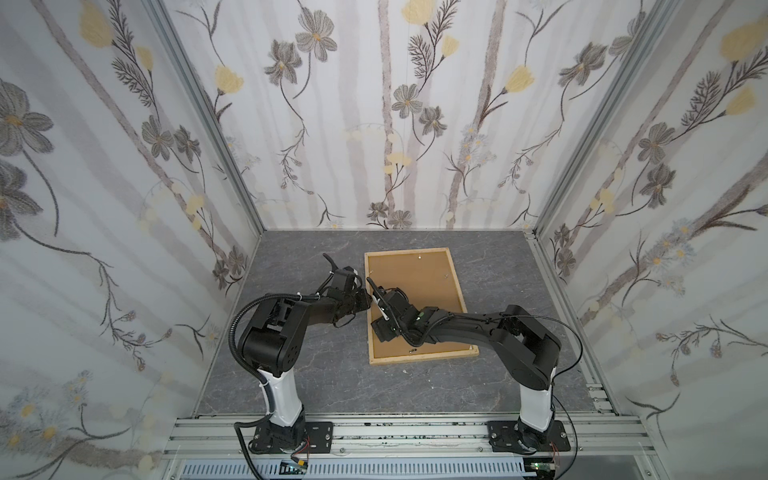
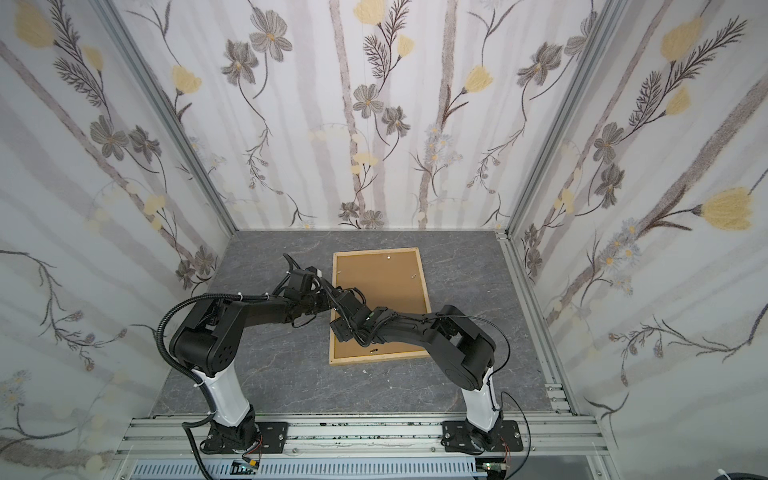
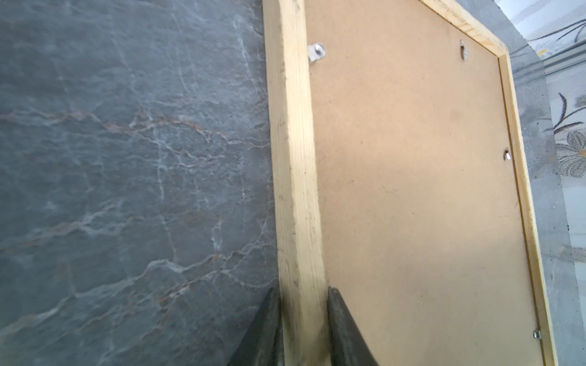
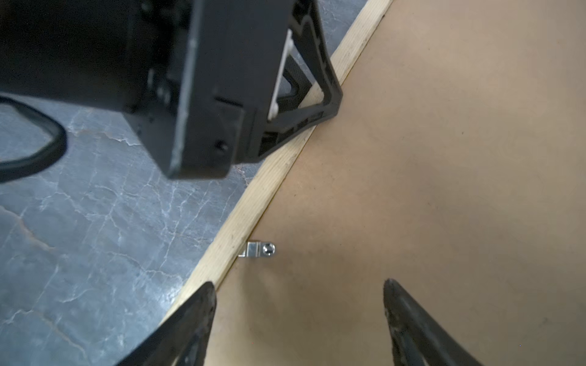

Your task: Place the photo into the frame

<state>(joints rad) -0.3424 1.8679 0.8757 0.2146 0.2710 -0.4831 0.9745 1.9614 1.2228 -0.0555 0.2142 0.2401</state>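
Left gripper [image 3: 301,289] pinches a light wooden rectangular picture frame [image 3: 291,158]. Right gripper [image 4: 298,283], spread wide, empty, hovers over brown fibreboard backing [image 4: 444,190].

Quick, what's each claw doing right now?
Left claw: closed on the frame, gripping its wooden side strip.
Right claw: open, holding nothing, over the backing panel.

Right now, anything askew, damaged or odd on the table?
Nothing broken or spilled. The frame lies face down, slightly skewed to the table edge, with the brown backing panel seated in it. The photo is nowhere in view; whether it sits under the panel cannot be told.
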